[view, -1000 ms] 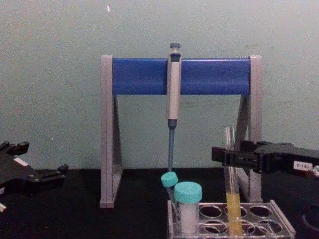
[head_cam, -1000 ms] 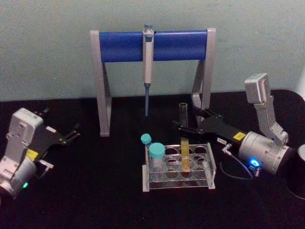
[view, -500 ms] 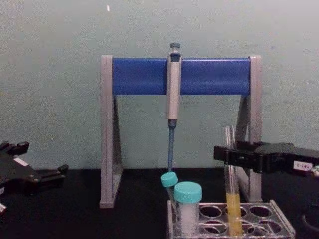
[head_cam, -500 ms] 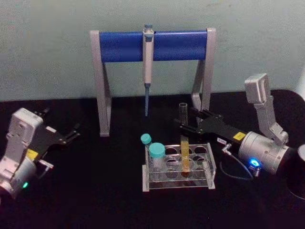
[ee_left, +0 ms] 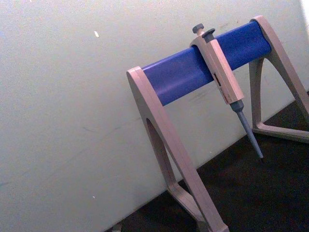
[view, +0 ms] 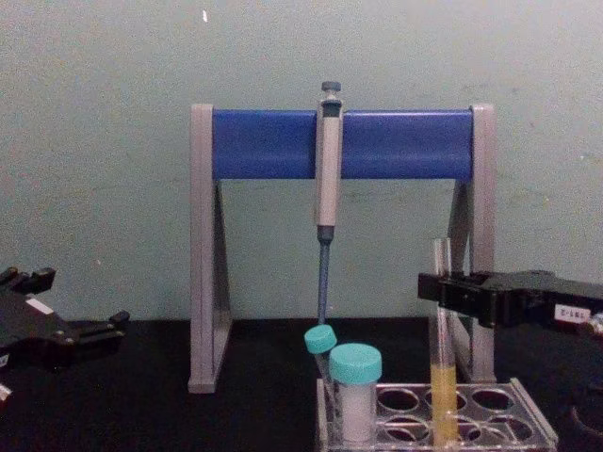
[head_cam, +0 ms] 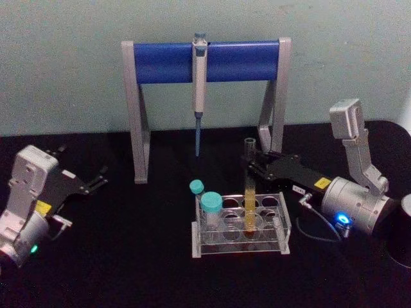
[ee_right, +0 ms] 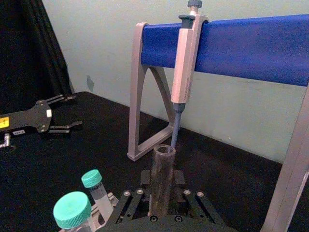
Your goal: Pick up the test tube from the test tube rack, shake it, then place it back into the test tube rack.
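Presently the upright tube [head_cam: 248,199] stands within the right tool [head_cam: 249,160], closure not discernible; the left tool [head_cam: 96,179] is parked open, well apart.

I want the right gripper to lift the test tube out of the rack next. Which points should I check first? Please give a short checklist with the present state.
1. Is the right gripper at the upper part of the test tube: ok.
2. Is its hold on the tube secure: cannot tell.
3. Does the tube stand upright in the test tube rack: ok.
4. Are the teal-capped vials apart from the tube: ok.
5. Is the way up free, with the pipette and stand farther back: ok.
6. Is the left gripper parked far off: ok.
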Tool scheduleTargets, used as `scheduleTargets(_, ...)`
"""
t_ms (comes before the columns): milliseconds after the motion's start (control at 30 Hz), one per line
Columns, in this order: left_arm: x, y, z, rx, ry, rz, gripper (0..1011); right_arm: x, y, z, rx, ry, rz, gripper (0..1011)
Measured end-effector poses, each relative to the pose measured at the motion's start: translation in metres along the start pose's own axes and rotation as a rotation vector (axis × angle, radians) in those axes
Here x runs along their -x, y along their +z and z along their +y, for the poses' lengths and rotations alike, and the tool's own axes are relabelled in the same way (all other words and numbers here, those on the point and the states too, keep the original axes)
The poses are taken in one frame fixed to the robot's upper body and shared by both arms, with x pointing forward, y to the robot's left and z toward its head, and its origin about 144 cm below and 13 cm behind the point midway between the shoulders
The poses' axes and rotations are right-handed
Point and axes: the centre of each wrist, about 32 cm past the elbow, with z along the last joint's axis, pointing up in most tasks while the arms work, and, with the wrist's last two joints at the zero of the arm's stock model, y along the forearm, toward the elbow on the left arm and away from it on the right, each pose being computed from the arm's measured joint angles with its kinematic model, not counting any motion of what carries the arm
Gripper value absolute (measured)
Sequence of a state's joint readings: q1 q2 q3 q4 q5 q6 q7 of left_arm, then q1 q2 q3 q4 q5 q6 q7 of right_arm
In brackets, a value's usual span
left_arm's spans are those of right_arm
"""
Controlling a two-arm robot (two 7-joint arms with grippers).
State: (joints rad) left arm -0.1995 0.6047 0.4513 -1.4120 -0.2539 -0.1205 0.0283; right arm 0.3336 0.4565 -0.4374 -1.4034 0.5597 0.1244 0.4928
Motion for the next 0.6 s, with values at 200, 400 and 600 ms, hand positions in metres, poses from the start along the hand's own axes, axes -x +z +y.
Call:
scheduleTargets(200, 0.0, 0.0, 0.0, 0.0, 0.0, 0.0, 1001, 0.0, 0.0001, 0.0, 0.0, 0.0, 0.0, 229)
scheduleTargets(400, 0.0, 0.0, 0.0, 0.0, 0.0, 0.0, 1001, 0.0, 0.0, 0.0, 0.0, 0.0, 0.0, 229)
scheduleTargets(600, 0.0, 0.0, 0.0, 0.0, 0.0, 0.0, 1001, 0.0, 0.0, 0.0, 0.0, 0.0, 0.0, 229)
